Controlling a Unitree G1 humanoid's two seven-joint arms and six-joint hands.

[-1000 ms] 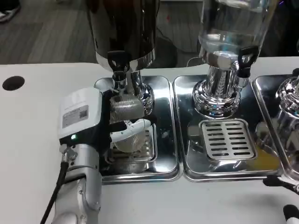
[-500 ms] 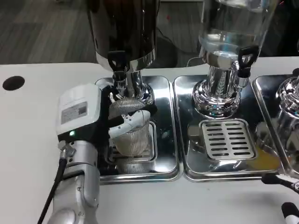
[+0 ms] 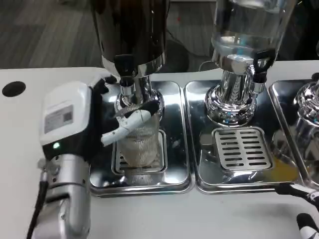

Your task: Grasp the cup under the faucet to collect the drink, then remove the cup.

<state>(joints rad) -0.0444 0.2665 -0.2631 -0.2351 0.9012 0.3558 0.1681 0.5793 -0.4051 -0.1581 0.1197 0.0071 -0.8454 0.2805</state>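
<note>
A clear ribbed cup (image 3: 142, 142) with pale drink in it stands on the drip grille (image 3: 118, 162), right under the faucet (image 3: 125, 74) of the dark dispenser (image 3: 132, 30). My left hand (image 3: 70, 119) is to the cup's left with its fingers spread. One white finger (image 3: 124, 127) lies across the cup's front and touches it near the rim. The other fingertips (image 3: 100, 85) point away, left of the faucet, so the palm stands apart from the cup. Of my right hand (image 3: 306, 226), only dark fingertips show at the bottom right corner.
The cup's grille sits in a shiny steel tray (image 3: 174, 119). A second tray (image 3: 199, 164) to the right holds a clear dispenser (image 3: 244, 30) with its own faucet (image 3: 261, 64) and slotted grille (image 3: 243, 148). A third dispenser base (image 3: 309, 99) is at the far right. A black hole (image 3: 13, 88) marks the table's left.
The cup stayed on the grille. My left hand then drew back to the left and its fingers spread, leaving one finger on the cup.
</note>
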